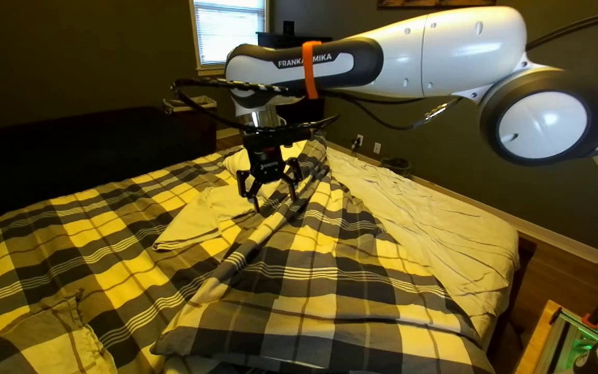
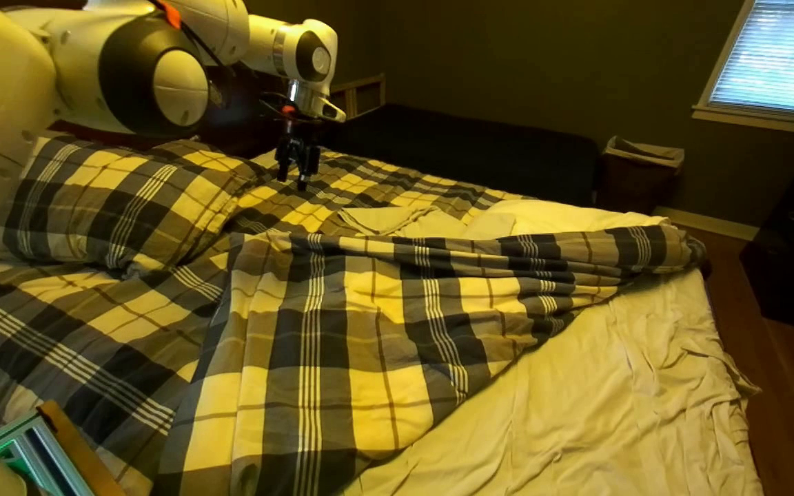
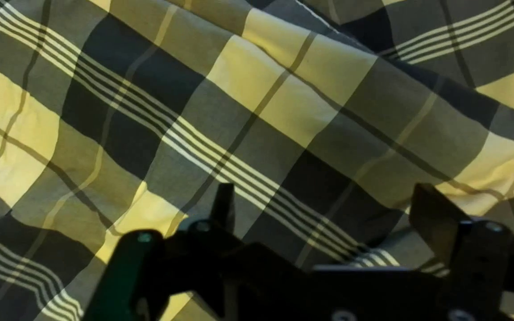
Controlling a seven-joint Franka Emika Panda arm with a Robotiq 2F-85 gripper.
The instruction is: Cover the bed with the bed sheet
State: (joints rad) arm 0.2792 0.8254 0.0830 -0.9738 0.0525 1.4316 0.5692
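Checked sheet: lay over much of the bed, rumpled, with a long bunched ridge and a wide pale stretch of bed bare beside it.
Gripper: hung above the checks, jaws spread, nothing seen between them; whether the tips brushed the sheet could not be told.
Ridge: seemed the likeliest place for a pinch, yet its layers looked bunched close, so the jaws risked taking several at once and dragging the bunch along instead of opening it.
Grip: probably had little to bite on; a shallow pinch would likely slip, and one pressed too low might push into the bed.
Small pale cloth: lay on the checks close beside the ridge, where a passing fold could bury it or sweep it away.
Checked pillow: rested on the checks in an exterior view; its weight might pin that part, leaving a pull to stretch the rest or topple the pillow.
Bare side: would likely stay uncovered if the pull ran along the ridge rather than across it.
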